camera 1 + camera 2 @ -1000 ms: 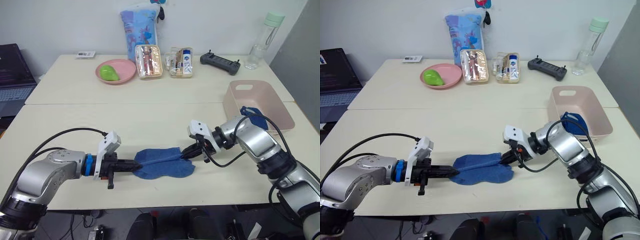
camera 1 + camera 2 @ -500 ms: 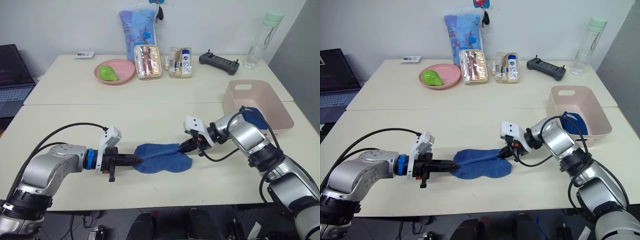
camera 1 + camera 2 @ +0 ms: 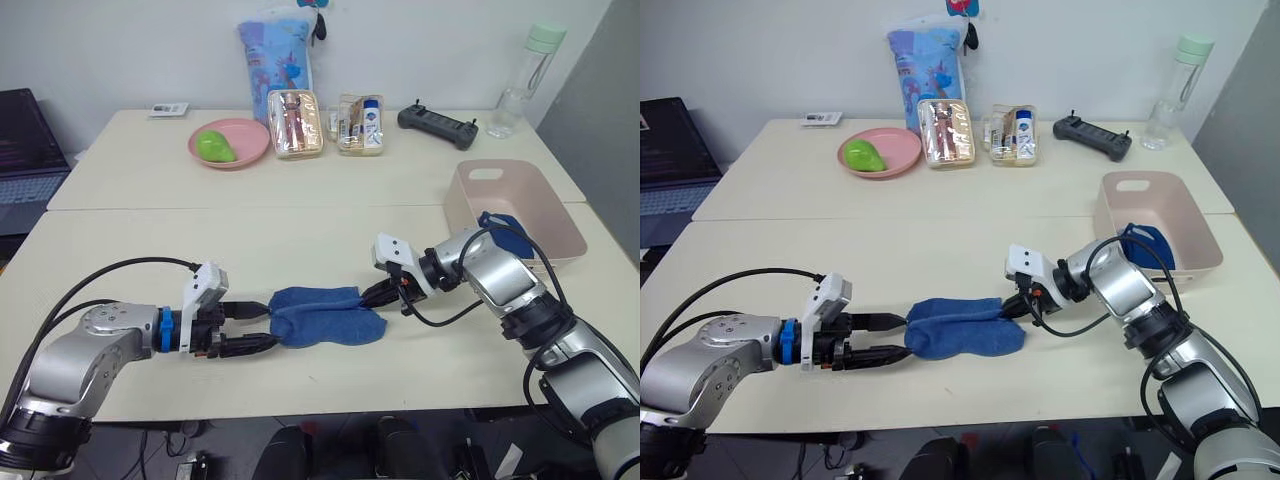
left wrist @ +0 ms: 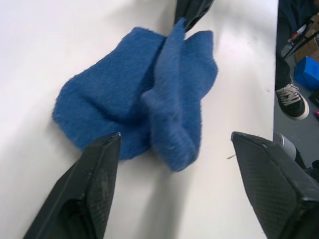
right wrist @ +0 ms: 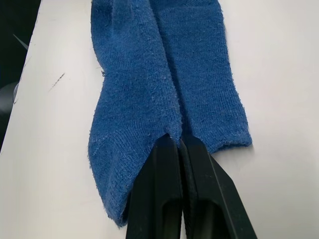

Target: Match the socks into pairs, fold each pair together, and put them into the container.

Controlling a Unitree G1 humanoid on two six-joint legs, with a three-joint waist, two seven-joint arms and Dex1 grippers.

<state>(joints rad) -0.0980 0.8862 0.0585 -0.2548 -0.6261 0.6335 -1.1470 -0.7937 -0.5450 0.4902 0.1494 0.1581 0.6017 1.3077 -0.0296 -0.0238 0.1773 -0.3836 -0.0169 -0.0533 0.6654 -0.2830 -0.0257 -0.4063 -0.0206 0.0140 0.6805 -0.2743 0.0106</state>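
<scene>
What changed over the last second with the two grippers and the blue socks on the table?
The left gripper let go of the medium-blue socks and now stands open at their end. The socks lie more bunched. The right gripper stays shut on their other end; the pink container is unchanged.

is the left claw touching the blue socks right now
Apart. The left wrist view shows the left claw open, both fingers clear of the blue socks.

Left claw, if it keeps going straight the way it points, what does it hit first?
Most likely the blue socks: the open left claw points at their near end, almost touching, with the right claw pinching the far end.
</scene>
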